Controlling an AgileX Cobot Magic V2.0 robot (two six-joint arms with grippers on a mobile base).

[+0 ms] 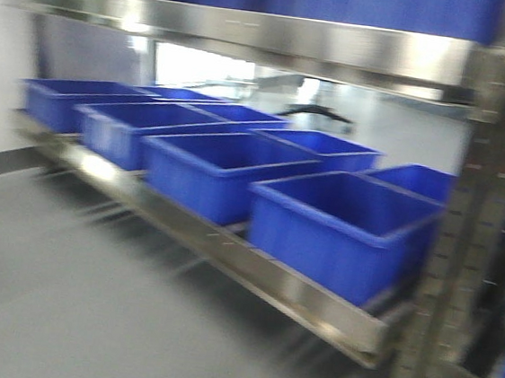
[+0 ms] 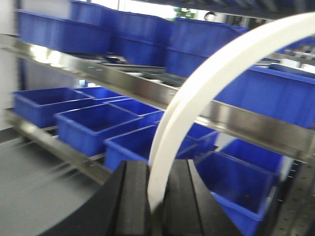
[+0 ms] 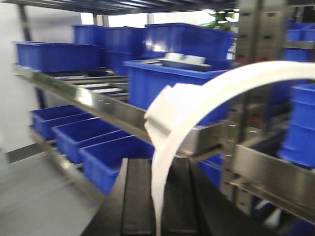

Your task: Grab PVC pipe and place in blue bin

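- Grasping a curved white PVC pipe (image 2: 211, 66) in the left gripper (image 2: 156, 196), fingers pressed on both sides.
- Grasping a second white pipe (image 3: 221, 93), with a fitting partway up, in the right gripper (image 3: 157, 201) likewise.
- Facing open blue bins (image 1: 328, 242) on the lower steel shelf (image 1: 253, 266), with both pipes held outside them.

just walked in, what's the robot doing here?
The left gripper is shut on a curved white pipe. The right gripper grips white pipe too, with a fitting on it. I can't tell if it is one pipe or two. The robot faces a steel shelf with a row of blue bins. No pipe shows in them yet. All views are blurred.
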